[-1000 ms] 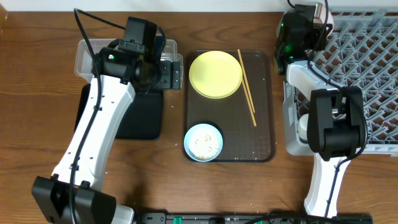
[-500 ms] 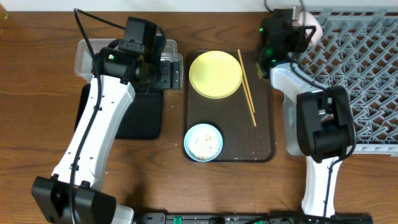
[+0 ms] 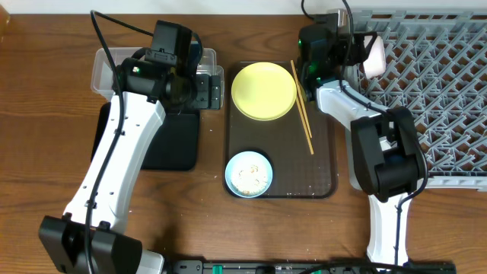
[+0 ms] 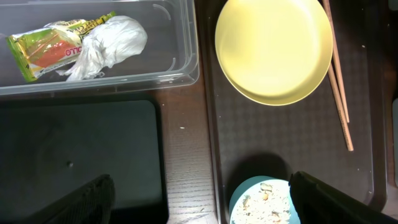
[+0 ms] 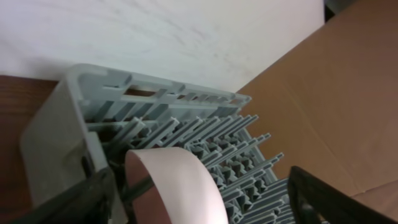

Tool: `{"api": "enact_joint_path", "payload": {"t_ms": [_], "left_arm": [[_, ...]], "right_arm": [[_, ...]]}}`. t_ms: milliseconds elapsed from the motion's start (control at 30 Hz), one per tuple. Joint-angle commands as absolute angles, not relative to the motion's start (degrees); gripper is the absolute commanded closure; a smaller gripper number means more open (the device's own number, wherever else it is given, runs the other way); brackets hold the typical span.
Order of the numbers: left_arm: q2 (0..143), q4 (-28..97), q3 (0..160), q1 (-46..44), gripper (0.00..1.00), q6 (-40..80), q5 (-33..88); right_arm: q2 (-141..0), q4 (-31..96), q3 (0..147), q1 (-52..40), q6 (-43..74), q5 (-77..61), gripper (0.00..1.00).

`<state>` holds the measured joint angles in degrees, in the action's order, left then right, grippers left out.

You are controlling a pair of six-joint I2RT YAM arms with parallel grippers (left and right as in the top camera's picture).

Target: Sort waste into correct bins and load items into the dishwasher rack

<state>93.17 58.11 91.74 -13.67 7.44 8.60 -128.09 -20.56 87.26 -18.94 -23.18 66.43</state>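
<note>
My right gripper hangs over the back left corner of the grey dishwasher rack, open. A small pale cup lies on its side between the spread fingers. In the right wrist view the cup rests on the rack's prongs, apart from the right finger. My left gripper is open and empty above the table, between the black tray and the brown tray. A green-orange wrapper and a white tissue lie in the clear tub.
The brown serving tray holds a yellow plate, wooden chopsticks and a light blue bowl with rice scraps. My right arm's lower links cover the rack's left front part.
The right gripper has swung left to the rack's back left corner, bringing the cup with it, and its jaws have spread wide. The left arm has not moved.
</note>
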Motion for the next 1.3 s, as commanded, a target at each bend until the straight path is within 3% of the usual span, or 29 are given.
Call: {"api": "enact_joint_path", "payload": {"t_ms": [0,133,267,467,533,733,933,1267], "left_arm": [[93.4,58.2,92.1,-13.7,0.09,7.1,8.3],[93.4,58.2,92.1,-13.7,0.09,7.1,8.3],[93.4,58.2,92.1,-13.7,0.08,7.1,8.3],[93.4,58.2,92.1,-13.7,0.08,7.1,8.3],[93.4,58.2,92.1,-13.7,0.08,7.1,8.3],[93.4,58.2,92.1,-13.7,0.08,7.1,8.3],[93.4,58.2,92.1,-13.7,0.08,7.1,8.3],[93.4,58.2,92.1,-13.7,0.08,7.1,8.3]], "right_arm": [[-125.7,-17.3,87.5,-20.0,-20.6,62.7,0.11],[-118.6,1.6,87.5,-19.8,-9.3,39.7,0.01],[-111.3,16.7,87.5,-19.5,-0.4,10.7,0.01],[-105.4,30.5,87.5,-19.9,9.1,-18.8,0.01],[-105.6,35.5,87.5,-20.7,9.3,-25.1,0.11],[-106.1,46.3,83.2,-25.2,10.3,-25.7,0.23],[-106.1,46.5,76.7,-29.7,17.8,-22.3,0.35],[-104.6,45.7,76.2,-28.4,19.9,-21.2,0.39]]}}
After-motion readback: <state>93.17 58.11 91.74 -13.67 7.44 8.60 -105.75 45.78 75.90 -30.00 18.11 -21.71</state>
